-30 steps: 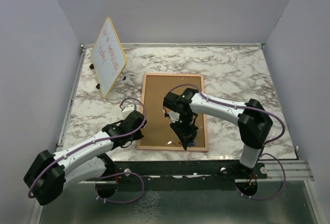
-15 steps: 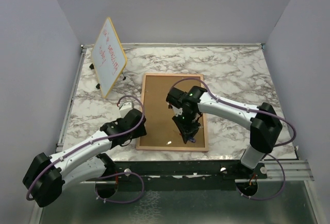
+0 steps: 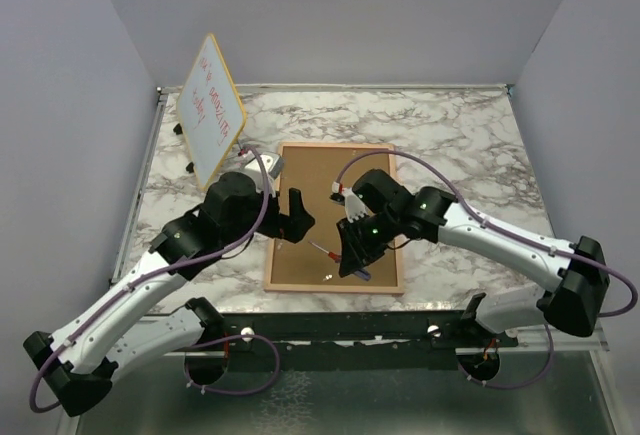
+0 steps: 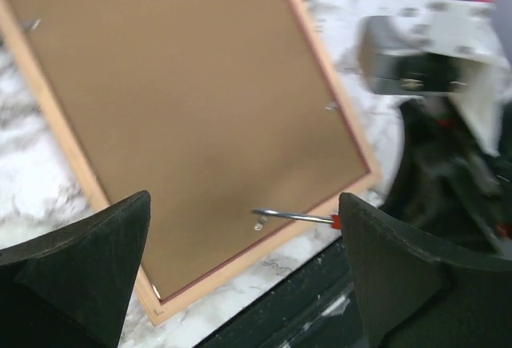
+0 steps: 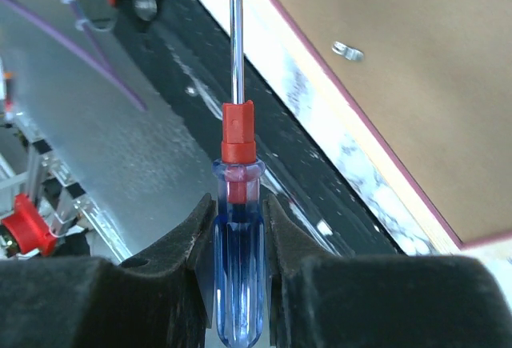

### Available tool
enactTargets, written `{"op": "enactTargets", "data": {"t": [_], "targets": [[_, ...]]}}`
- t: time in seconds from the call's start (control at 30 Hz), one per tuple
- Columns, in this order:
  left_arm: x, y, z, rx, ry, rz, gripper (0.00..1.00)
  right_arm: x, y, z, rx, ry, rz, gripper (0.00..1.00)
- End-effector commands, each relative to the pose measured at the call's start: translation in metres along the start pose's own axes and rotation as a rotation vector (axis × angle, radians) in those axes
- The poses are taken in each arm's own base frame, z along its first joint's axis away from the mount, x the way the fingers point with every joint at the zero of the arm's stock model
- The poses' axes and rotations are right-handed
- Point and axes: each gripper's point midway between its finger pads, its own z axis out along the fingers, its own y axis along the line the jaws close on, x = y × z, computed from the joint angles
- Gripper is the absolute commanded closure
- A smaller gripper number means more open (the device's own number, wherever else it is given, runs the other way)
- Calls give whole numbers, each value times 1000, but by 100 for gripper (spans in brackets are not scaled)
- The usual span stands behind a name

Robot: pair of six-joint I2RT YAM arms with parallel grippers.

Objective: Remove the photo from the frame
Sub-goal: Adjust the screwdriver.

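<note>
The frame (image 3: 325, 200) lies face down on the marble table, its brown fibreboard back up inside a thin pink border. The photo is hidden under that back. My left gripper (image 3: 291, 218) hovers over the frame's left edge; in the left wrist view it (image 4: 244, 204) stands wide open with nothing between its fingers above the frame (image 4: 184, 108). My right gripper (image 3: 352, 260) is over the frame's near edge, shut on a blue-handled screwdriver (image 5: 238, 268). Its shaft (image 4: 292, 217) ends right beside a small metal clip (image 4: 259, 224) near the front border.
A yellow-edged whiteboard (image 3: 211, 110) with red writing stands tilted at the back left. More metal clips (image 4: 330, 106) sit along the frame's edges. The black table edge and the metal base plate (image 5: 120, 148) lie just below the screwdriver.
My left gripper has opened wide, and its arm has lifted and swung forward over the frame's left side. The right arm has lifted a little, and the screwdriver now points left along the near edge.
</note>
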Motion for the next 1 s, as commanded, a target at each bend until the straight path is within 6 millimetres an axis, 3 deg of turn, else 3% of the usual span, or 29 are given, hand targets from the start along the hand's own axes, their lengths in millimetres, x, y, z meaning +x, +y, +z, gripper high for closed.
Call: {"op": "enactTargets", "data": {"t": [0.0, 0.1, 0.27, 0.4, 0.5, 0.67, 0.83, 0.97], "targets": [[-12, -51, -31, 318, 42, 284, 1, -11, 40, -15, -232, -130, -99, 99], [-12, -67, -41, 416, 80, 321, 1, -9, 51, -33, -282, -201, -135, 99], [-3, -106, -73, 720, 142, 415, 1, 1, 64, -58, -351, -269, -206, 99], [4, -126, -82, 898, 220, 421, 1, 12, 74, -65, -418, -236, -246, 99], [8, -138, -89, 1024, 271, 419, 1, 10, 68, -59, -390, -230, -240, 99], [22, -138, -90, 1082, 336, 384, 2, 3, 75, -61, -417, -250, -268, 99], [38, -127, -79, 1028, 393, 356, 13, 8, 83, -62, -473, -231, -264, 99], [43, -120, -67, 978, 414, 348, 28, 9, 83, -60, -480, -217, -249, 99]]}}
